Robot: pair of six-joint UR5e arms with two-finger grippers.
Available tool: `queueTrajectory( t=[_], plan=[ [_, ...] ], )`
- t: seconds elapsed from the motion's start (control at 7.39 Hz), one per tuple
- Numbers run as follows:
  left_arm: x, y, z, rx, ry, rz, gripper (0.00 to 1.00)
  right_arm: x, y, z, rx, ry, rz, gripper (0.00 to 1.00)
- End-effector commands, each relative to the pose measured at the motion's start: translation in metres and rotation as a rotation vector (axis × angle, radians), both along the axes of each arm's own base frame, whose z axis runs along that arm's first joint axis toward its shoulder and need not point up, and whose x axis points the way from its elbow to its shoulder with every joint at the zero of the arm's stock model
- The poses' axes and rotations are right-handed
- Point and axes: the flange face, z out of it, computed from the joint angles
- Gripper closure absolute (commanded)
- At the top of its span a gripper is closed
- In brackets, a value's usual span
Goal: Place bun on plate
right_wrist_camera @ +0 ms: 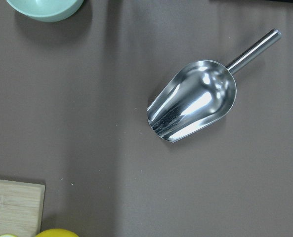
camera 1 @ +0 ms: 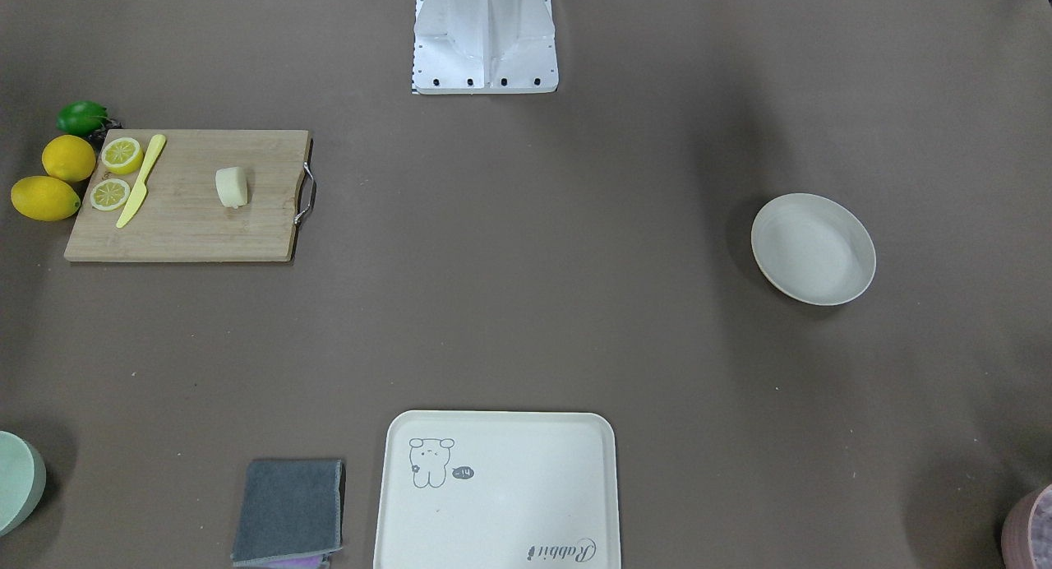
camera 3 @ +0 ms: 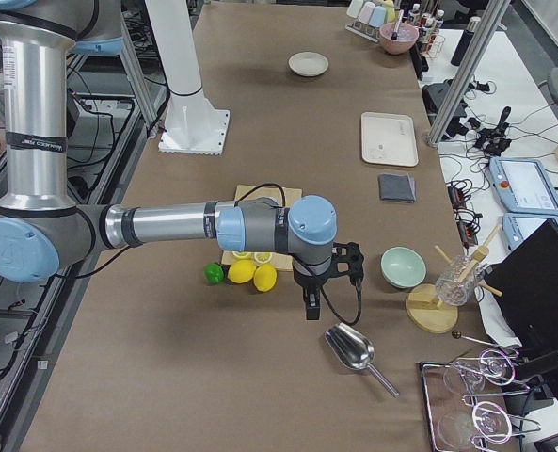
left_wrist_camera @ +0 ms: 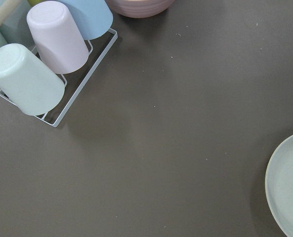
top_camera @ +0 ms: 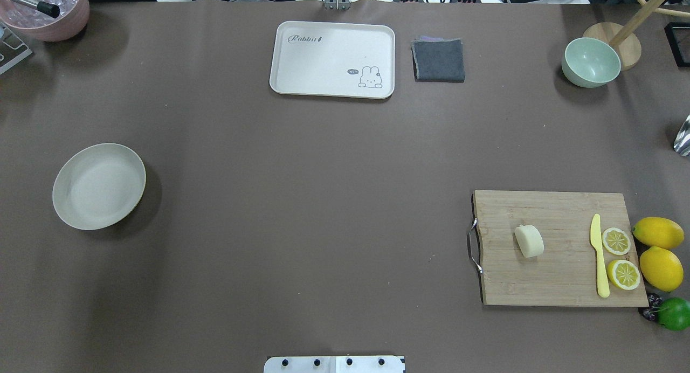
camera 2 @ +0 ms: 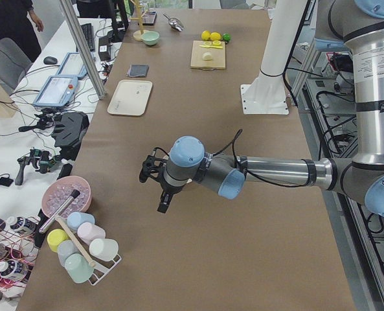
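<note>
The bun (top_camera: 529, 240) is seen lying on a wooden cutting board (top_camera: 560, 276) on the robot's right side of the brown tabletop (top_camera: 302, 200), untouched by either arm. On the same board, a yellow knife (top_camera: 599, 254) is laid between the bun and two lemon halves (top_camera: 616, 241). Two whole lemons (top_camera: 657, 232) and a lime (top_camera: 674, 313) are placed just beside the board's outer edge.

The plate (top_camera: 98, 186) is set well apart from the bun, on the robot's left side, and nothing is held in it.

The left gripper (camera 2: 162, 206) is held above the tabletop near the plate's end. The right gripper (camera 3: 310, 309) is held above the tabletop beyond the lemons, near a metal scoop (right_wrist_camera: 193, 101). Both are shown only in the side views, and their fingers are spread.

Along the far edge, a cream tray (top_camera: 329, 55), a folded grey cloth (top_camera: 439, 60) and a pale green bowl (top_camera: 590, 62) are found.
</note>
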Motion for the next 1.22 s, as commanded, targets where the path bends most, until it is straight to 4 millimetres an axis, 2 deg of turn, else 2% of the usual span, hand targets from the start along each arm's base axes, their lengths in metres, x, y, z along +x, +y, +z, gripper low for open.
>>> queueTrajectory(
  t=[0.0, 0.14, 0.27, 0.41, 0.54, 0.68, 0.81, 1.08],
  plan=[
    [0.044, -0.004, -0.014, -0.045, 0.082, 0.005, 0.02, -0.056, -0.014, -0.057, -0.024, -0.024, 0.026, 0.0],
    [0.075, -0.004, -0.021, -0.069, 0.12, -0.001, 0.02, -0.097, -0.028, -0.094, -0.045, -0.041, 0.038, 0.0],
    [0.099, -0.004, -0.017, -0.09, 0.143, -0.019, 0.02, -0.127, -0.036, -0.126, -0.04, -0.058, 0.037, 0.0],
    [0.129, -0.004, -0.008, -0.109, 0.13, -0.057, 0.02, -0.153, -0.033, -0.153, -0.026, -0.075, 0.02, 0.0],
    [0.147, -0.002, 0.0, -0.118, 0.138, -0.075, 0.02, -0.183, -0.021, -0.182, -0.038, -0.095, 0.03, 0.0],
    [0.153, -0.001, 0.008, -0.122, 0.15, -0.073, 0.02, -0.213, -0.012, -0.202, -0.036, -0.127, 0.05, 0.0],
    [0.166, -0.002, 0.015, -0.117, 0.141, -0.069, 0.02, -0.248, -0.004, -0.209, -0.044, -0.138, 0.083, 0.0],
    [0.233, -0.006, 0.022, -0.115, 0.154, -0.077, 0.02, -0.286, 0.008, -0.215, -0.053, -0.141, 0.092, 0.0]
  ],
)
